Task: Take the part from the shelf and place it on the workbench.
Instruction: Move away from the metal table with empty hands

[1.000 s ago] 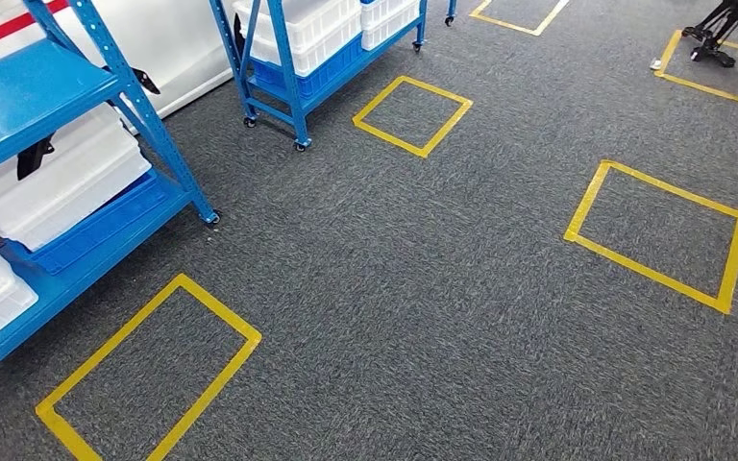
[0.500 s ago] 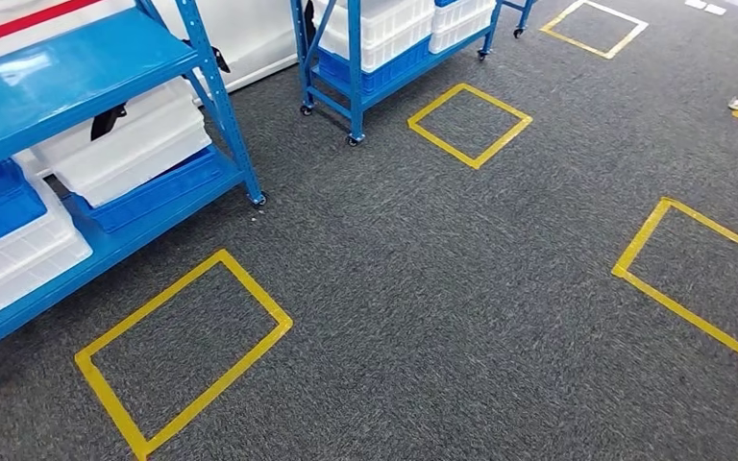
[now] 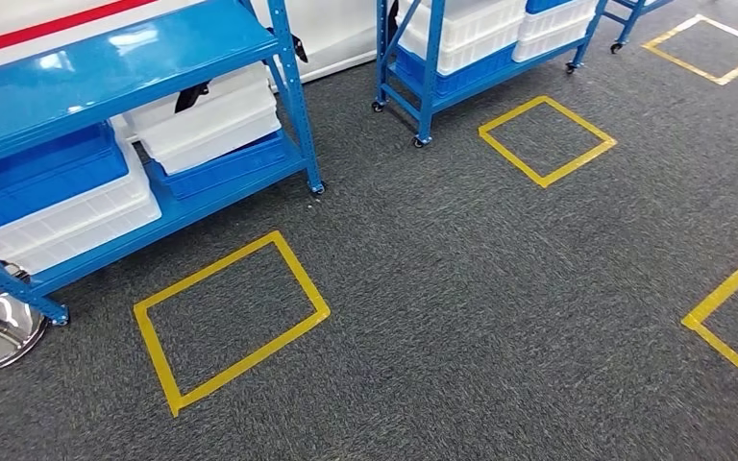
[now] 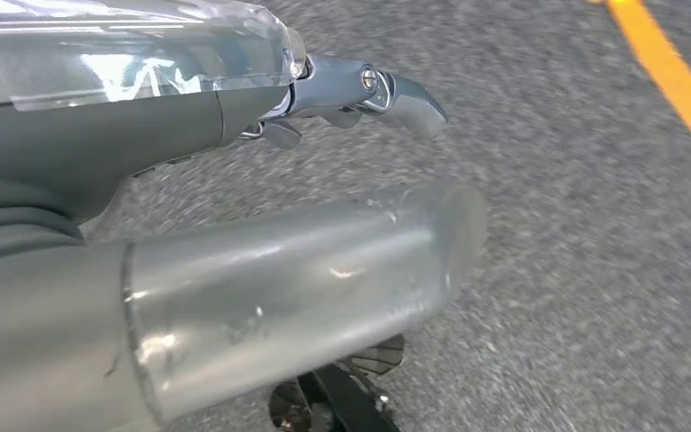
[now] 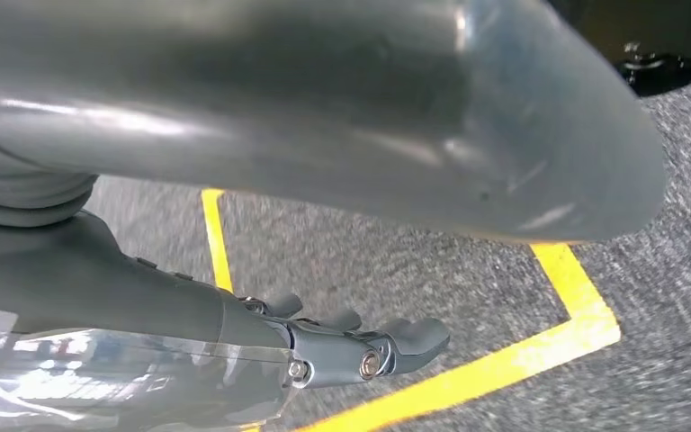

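Left hand (image 4: 234, 216) hanging over grey carpet (image 3: 461, 317), thumb (image 4: 306, 288) thick and straight, darker fingers (image 4: 369, 90) stretched out apart from it, nothing between them. Right hand (image 5: 306, 234) likewise hanging above the carpet, thumb (image 5: 369, 117) across the near field, fingers (image 5: 369, 346) extended and loosely together, holding nothing; yellow tape corner (image 5: 576, 333) on the floor beyond.

From the head view: blue shelf (image 3: 106, 58) at the left, with white bins (image 3: 207, 120) stacked over a blue bin (image 3: 221, 168) on the lower level, and another blue bin (image 3: 38, 173) on a white one (image 3: 67, 216) beside them. Dark strap-like piece (image 3: 190, 94) at the edge of the upper white bin; whether that is the part, impossible to tell. Second blue shelf (image 3: 428, 72) farther back, also loaded with bins. Yellow tape rectangle (image 3: 231, 322) on the carpet just in front of the near shelf.
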Motion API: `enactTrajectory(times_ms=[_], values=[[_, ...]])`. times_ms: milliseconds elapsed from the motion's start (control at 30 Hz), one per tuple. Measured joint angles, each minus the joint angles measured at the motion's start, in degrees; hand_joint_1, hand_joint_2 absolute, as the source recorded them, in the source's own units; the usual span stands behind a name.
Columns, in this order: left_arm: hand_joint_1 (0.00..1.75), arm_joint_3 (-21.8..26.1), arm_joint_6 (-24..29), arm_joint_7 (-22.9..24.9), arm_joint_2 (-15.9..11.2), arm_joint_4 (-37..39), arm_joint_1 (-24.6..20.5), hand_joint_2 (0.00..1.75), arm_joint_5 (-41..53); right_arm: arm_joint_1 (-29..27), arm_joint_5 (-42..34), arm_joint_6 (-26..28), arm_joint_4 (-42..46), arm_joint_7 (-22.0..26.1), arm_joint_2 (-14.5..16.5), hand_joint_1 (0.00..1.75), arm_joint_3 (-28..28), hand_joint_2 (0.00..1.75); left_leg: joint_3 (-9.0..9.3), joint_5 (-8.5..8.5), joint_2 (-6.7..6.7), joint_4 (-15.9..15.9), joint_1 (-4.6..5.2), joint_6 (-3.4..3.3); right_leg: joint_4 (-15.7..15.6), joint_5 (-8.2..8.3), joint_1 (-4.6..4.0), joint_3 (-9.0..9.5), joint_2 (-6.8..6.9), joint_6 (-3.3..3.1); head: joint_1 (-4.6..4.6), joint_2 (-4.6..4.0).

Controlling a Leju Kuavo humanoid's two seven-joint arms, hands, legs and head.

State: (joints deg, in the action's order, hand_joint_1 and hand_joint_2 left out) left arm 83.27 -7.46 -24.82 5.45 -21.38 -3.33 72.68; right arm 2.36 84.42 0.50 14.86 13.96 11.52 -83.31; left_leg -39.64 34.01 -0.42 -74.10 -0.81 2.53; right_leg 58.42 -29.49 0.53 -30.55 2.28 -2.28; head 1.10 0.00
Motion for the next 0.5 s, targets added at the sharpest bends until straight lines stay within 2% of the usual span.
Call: enactTrajectory(times_ms=[33,67,133,167,200,267,300,367,400,433,467,500], values=[[0.0,0.0,0.0,0.0,0.0,0.0,0.1,0.0,0.0,0.0,0.0,0.0,0.0,0.0,0.0,0.0,0.0,0.0,0.69,-1.25,0.16,1.3,0.0,-0.02,0.0,-0.14,-0.05,0.13,0.81,0.03,0.02,0.0],[0.0,0.0,0.0,0.0,0.0,0.0,0.2,0.0,0.0,0.1,0.0,0.0,0.0,-0.1,0.0,0.0,0.0,0.0,2.45,-3.24,0.58,4.6,0.03,-0.14,0.0,-0.3,-0.08,0.35,1.57,0.1,0.03,0.0],[0.0,0.0,0.0,0.0,0.0,0.0,0.2,0.0,0.0,0.1,0.1,0.0,0.0,-0.3,0.0,0.0,0.0,0.0,6.46,-6.22,2.96,12.4,0.45,-0.76,0.0,-0.66,-0.26,0.81,2.93,0.42,0.0,0.0],[0.0,0.0,0.0,0.0,0.0,0.0,0.1,0.0,0.0,0.2,0.1,-0.1,0.0,-0.4,0.0,0.0,0.0,0.0,7.66,-6.86,3.83,14.7,0.71,-1.17,0.0,-0.81,-0.36,0.98,3.46,0.67,-0.03,0.0],[0.0,0.0,0.0,0.0,0.0,0.0,0.0,0.0,0.0,0.3,0.1,-0.1,0.0,-0.5,0.1,0.0,0.0,0.0,8.03,-6.89,4.3,15.8,0.98,-1.56,0.0,-0.93,-0.41,1.12,3.94,0.93,-0.06,0.0],[0.0,0.0,0.1,-0.1,0.0,0.0,0.1,0.0,0.0,0.7,0.1,-0.1,0.0,-0.7,0.1,0.0,0.1,0.0,8.0,-7.09,3.16,16.1,1.11,-2.29,-0.2,-1.04,-0.4,1.51,4.76,1.5,-0.03,0.0],[0.0,0.0,0.1,-0.1,0.0,0.0,0.2,0.0,0.0,0.8,0.1,-0.1,0.0,-0.7,0.1,0.0,0.1,0.0,8.2,-7.33,2.6,16.5,0.99,-2.62,-0.1,-1.23,-0.33,1.69,4.15,1.84,-0.07,-0.01],[0.0,0.0,0.1,-0.1,0.0,0.0,0.1,0.0,0.0,0.9,0.1,-0.1,0.0,-0.7,0.0,0.0,0.1,0.0,8.67,-7.92,1.39,17.4,0.58,-3.24,2.5,-3.04,-0.2,0.69,1.21,2.41,-0.29,-0.01],[0.0,-0.1,0.1,-0.1,0.0,0.0,0.0,0.0,0.1,0.9,0.1,-0.1,0.0,-0.7,0.0,0.0,0.1,0.0,8.7,-8.13,0.75,17.6,0.48,-3.41,5.5,-4.67,-0.06,-0.82,-0.53,2.6,-0.45,-0.01],[0.0,-0.1,0.1,-0.1,0.0,0.0,-0.2,0.0,0.1,0.8,0.1,-0.1,0.0,-0.7,0.0,0.0,0.1,0.0,8.59,-8.22,0.05,17.6,0.45,-3.54,9.0,-6.35,0.02,-2.74,-1.43,2.7,-0.51,0.0],[0.0,-0.1,0.1,-0.1,0.0,0.0,-0.3,0.0,0.1,0.7,0.1,-0.1,0.0,-0.7,0.0,0.0,0.1,0.0,8.51,-8.27,-0.71,17.6,0.46,-3.61,12.2,-7.47,0.1,-4.56,-1.8,2.77,-0.56,0.0],[0.0,-0.2,0.1,-0.1,0.0,0.0,-0.3,0.0,0.1,0.6,0.0,-0.2,0.0,-0.7,0.0,0.0,0.1,0.0,8.51,-8.27,-1.51,17.5,0.46,-3.61,14.1,-7.55,0.19,-5.76,-1.95,2.82,-0.56,0.0]])
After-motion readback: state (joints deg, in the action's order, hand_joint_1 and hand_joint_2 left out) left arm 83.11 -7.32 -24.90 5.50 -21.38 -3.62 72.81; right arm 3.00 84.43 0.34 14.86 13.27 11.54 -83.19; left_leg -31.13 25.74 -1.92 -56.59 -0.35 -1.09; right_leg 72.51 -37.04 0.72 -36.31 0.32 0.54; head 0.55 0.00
